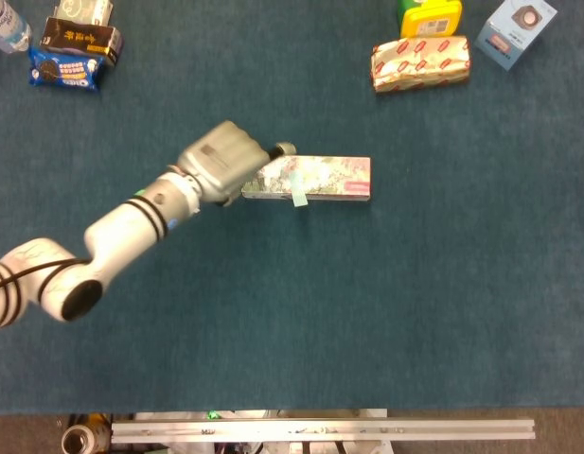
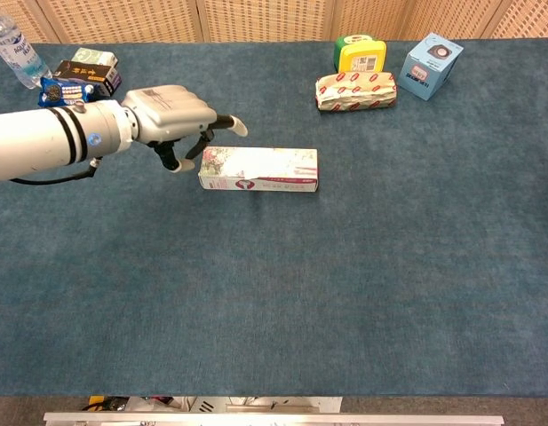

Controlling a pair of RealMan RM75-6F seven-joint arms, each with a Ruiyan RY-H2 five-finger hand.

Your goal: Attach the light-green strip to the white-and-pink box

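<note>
Light-green strip [image 1: 299, 192] stuck across white-and-pink box [image 1: 315, 179], tail hanging over near edge (seen from head view only; chest view hides it). Left hand [image 2: 171, 115] just off box's left end, fingers loosely spread, holding nothing. Right hand out of view.

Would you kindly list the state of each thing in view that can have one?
Left hand: empty, fingers apart, just off the box's left end.
Strip: lying across the top of the box, one end hanging over its front edge.
Box: lying flat on the table, closed.
Bottle: upright at the far left.
Right hand: not in view.
</note>
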